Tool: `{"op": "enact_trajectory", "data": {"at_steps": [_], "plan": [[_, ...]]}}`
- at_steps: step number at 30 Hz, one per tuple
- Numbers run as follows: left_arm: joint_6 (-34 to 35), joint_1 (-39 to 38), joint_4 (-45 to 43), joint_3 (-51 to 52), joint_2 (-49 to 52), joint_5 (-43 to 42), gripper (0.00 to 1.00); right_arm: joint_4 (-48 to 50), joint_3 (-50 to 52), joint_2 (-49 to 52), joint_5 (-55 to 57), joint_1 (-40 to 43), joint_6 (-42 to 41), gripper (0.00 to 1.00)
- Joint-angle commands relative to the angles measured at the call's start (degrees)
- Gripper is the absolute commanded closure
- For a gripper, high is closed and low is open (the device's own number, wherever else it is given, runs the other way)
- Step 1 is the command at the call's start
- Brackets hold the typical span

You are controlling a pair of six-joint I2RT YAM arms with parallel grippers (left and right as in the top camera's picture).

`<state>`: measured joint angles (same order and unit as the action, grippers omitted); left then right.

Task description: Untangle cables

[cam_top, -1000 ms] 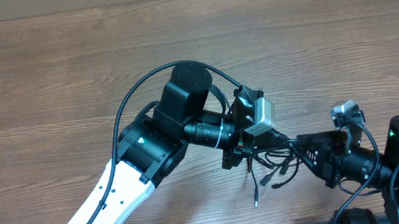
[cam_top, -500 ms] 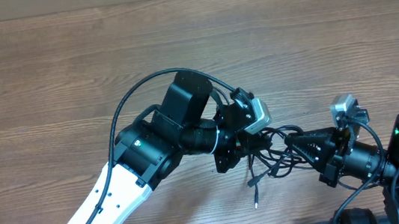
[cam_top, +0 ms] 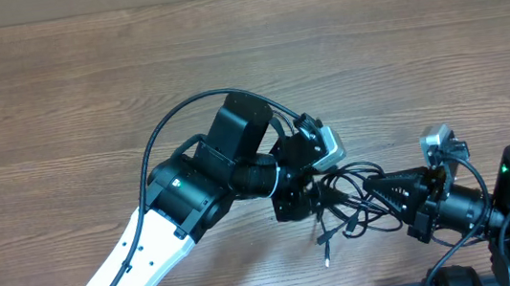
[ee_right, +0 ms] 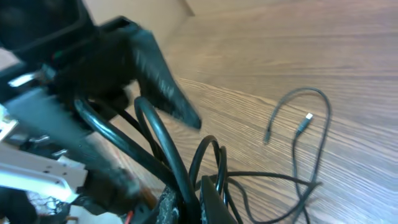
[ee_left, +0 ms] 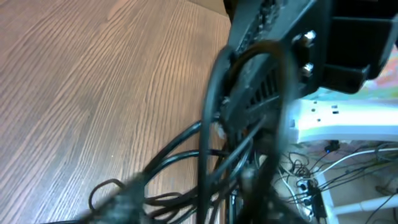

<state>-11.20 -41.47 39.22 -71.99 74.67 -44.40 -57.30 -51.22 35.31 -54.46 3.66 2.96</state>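
Cables (cam_top: 351,207) hung as a loose black tangle above the wooden table (cam_top: 85,85), near the table's front edge and right of its middle. A few strands trailed off the tangle toward that front edge, one ending in a small plug (cam_top: 327,261).

The left gripper (cam_top: 307,198) sat high over the table at the tangle's left side, its fingers lost in the dark mass from overhead. The left wrist view was blurred, with cable loops (ee_left: 208,149) crossing right in front of the lens. The jaws stood about half open, not pinching a strand.

The right gripper (cam_top: 384,189) reached in from the table's front-right corner and met the tangle's right side. In the right wrist view its fingers (ee_right: 214,202) stood close together at the bottom of the frame. Thick loops (ee_right: 155,134) rose from between them, so it looked clamped on the cables.

In that same view one thin strand (ee_right: 323,134) hung slack above the table, clear of both grippers, with a silver-tipped plug (ee_right: 308,117) at its end. The other gripper's dark pointed finger (ee_right: 163,84) showed just above the loops, with strands touching it.
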Motion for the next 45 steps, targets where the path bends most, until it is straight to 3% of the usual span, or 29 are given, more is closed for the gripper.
{"op": "enact_trajectory", "data": {"at_steps": [1, 2, 4, 7, 12, 15, 19, 20, 21, 22, 23, 29, 31, 32, 33, 35, 36, 45], "plan": [[-0.4, 0.2, -2.1, -0.5, -0.5, 0.2, 0.20, -0.5, -0.5, -0.4, 2.9, -0.2, 0.1, 0.96], [-0.4, 0.2, -3.7, -0.5, -0.5, 0.3, 0.08, -1.2, -0.5, -0.4, 3.0, -0.2, 0.7, 0.96], [-0.4, 0.2, -7.2, -0.5, -0.5, 0.3, 0.00, -2.9, -0.5, -0.4, 3.0, -0.2, 2.1, 0.96], [-0.9, 0.2, -13.8, -0.5, -0.5, 1.3, 0.00, -2.0, -0.5, -0.4, 0.5, -0.2, 2.1, 0.96], [-0.8, 0.2, -13.5, -0.5, -0.2, 2.5, 0.01, -1.6, -0.5, -0.4, -4.7, -0.2, 3.1, 0.96], [-0.8, 0.2, -12.7, -0.5, 0.4, -0.5, 0.21, -1.0, -0.5, -0.4, -8.0, -0.2, 6.2, 0.96], [-0.8, 0.2, -13.0, -0.5, 0.6, -0.4, 0.94, -1.7, -0.5, -0.4, -8.0, -0.2, 6.2, 0.96], [-0.8, 0.2, -13.1, -0.5, 0.6, -0.4, 0.96, -2.0, -0.5, -0.4, -7.8, -0.2, 6.1, 0.95], [-0.8, 0.2, -13.1, -0.5, 0.6, -0.4, 0.96, -2.1, -0.5, -0.4, -7.1, -0.2, 6.1, 0.84], [-0.8, 0.2, -13.1, -0.5, 0.6, -0.4, 0.96, -2.0, -0.5, -0.4, -6.0, -0.2, 6.1, 0.58], [-0.4, 0.2, -13.1, -0.5, 0.6, -0.1, 0.96, -2.0, -0.5, -0.4, -5.0, -0.2, 6.1, 0.49], [11.6, 0.2, -13.6, -0.5, 0.6, 10.8, 0.96, -3.5, -0.5, -0.4, -1.9, -0.2, 6.1, 0.42], [14.2, 0.2, -15.1, -0.5, 0.6, 11.0, 0.96, -3.5, -0.5, -0.4, -1.7, -0.2, 6.1, 0.42], [15.0, 0.2, -16.2, -0.5, 0.6, 11.0, 0.96, -3.5, -0.5, -0.4, -0.5, -0.2, 6.1, 0.48], [15.4, 0.2, -17.0, -0.5, 0.6, 11.0, 0.96, -3.7, -0.5, -0.4, 0.1, -0.2, 6.1, 0.57], [16.6, 0.2, -18.7, -0.5, 0.6, 11.0, 0.96, -5.1, -0.5, -0.4, 0.9, -0.2, 6.4, 0.87], [16.6, 0.3, -19.3, -0.5, 0.6, 11.0, 0.96, -5.7, -0.5, -0.4, 0.9, -0.2, 7.1, 0.96], [35.1, 1.2, -21.5, -0.5, 0.6, 27.3, 0.96, -7.8, -0.5, -0.4, 0.9, -0.2, 9.4, 0.96]]}}
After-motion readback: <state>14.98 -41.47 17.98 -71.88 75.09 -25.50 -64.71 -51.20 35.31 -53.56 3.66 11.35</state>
